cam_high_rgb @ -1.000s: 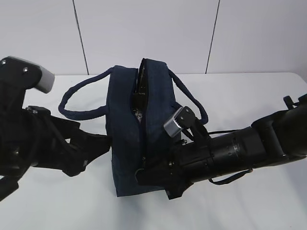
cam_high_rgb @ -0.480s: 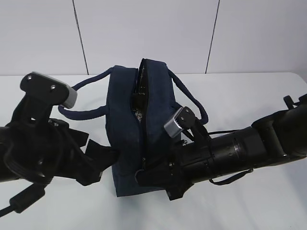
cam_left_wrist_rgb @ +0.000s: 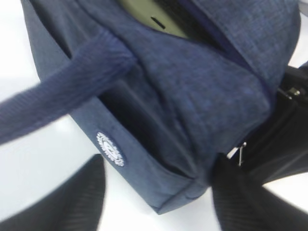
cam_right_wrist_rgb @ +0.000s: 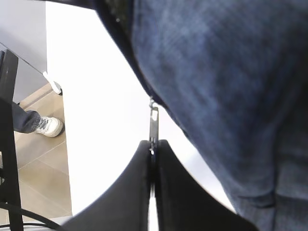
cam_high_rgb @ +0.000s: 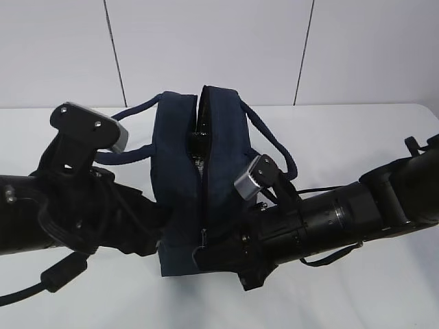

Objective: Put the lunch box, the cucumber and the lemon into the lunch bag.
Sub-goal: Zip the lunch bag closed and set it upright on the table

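The left gripper [cam_high_rgb: 154,229] has been brought in from the left against the near left corner of the dark navy fabric lunch bag [cam_high_rgb: 182,171], standing mid-bench; its jaws straddle that corner, spread but narrowing. The right gripper [cam_right_wrist_rgb: 153,156] is pressed shut, pinching the metal zipper pull [cam_right_wrist_rgb: 153,120]. Zipping is judged underway. Only the left wrist view shows a pale sage-green lid [cam_left_wrist_rgb: 144,14] inside the gap; cucumber and lemon are unseen.

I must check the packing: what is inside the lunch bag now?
Through the open top of the lunch bag, only a pale green lid shows, likely the lunch box. Fabric covers everything else inside; no cucumber or lemon can be seen.
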